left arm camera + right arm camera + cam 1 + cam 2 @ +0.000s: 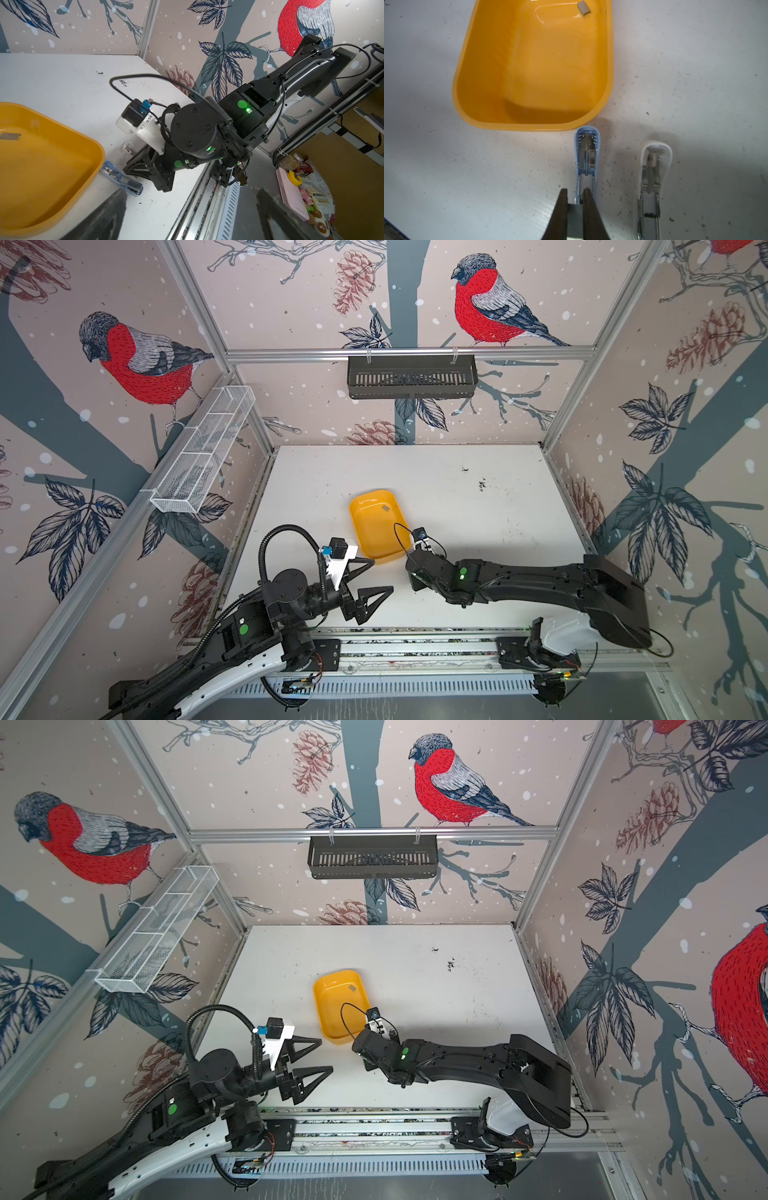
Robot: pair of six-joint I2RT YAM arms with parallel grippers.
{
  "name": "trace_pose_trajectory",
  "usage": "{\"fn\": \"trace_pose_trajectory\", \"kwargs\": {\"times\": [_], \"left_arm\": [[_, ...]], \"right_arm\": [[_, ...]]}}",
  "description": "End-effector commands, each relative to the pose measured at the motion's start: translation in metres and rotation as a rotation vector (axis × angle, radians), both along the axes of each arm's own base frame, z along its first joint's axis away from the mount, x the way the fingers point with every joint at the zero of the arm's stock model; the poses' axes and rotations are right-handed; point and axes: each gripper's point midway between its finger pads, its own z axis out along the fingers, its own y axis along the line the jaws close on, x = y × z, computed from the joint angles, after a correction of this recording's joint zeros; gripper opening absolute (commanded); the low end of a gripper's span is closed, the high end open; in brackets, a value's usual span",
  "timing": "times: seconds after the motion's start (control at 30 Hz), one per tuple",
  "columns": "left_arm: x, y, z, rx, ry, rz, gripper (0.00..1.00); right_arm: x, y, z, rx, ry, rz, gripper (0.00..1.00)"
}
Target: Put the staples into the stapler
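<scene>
Plainly saw right tool (575, 190) pinching a grey staple strip (574, 218) over the opened blue stapler (586, 158) on the bench (446, 166); noted left tool (382, 576) spread wide, holding nothing; spotted another strip (584, 7) lying in the yellow tray (471, 62), white stapler (654, 166) just beside the blue one

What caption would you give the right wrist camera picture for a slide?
Right gripper pinches a staple strip over the open blue stapler, white stapler beside it.

Only one text can be read, and only partly: the white letters "ba" on a red patch of a snack bag (320, 187) in the left wrist view. The small print lower on this bag is too blurred to read.
</scene>
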Motion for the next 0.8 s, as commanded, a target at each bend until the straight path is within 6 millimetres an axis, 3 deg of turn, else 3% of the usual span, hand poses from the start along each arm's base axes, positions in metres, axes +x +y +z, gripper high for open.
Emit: {"fn": "trace_pose_trajectory", "kwargs": {"times": [0.0,0.13,0.43,0.77], "left_arm": [[-0.009,0.001,0.010,-0.007,-0.069,-0.049,0.97],[-0.016,-0.001,0.012,-0.010,-0.097,-0.091,0.97],[-0.010,-0.003,0.002,0.014,-0.066,-0.069,0.97],[-0.009,0.002,0.006,-0.008,-0.074,-0.049,0.97]], "right_arm": [[0.003,0.005,-0.001,0.024,-0.002,-0.041,0.06],[0.003,0.004,-0.010,0.006,0.006,-0.043,0.05],[0.008,-0.001,-0.018,-0.013,0.017,-0.040,0.05],[0.006,-0.004,-0.021,0.003,0.035,-0.012,0.05]]}}
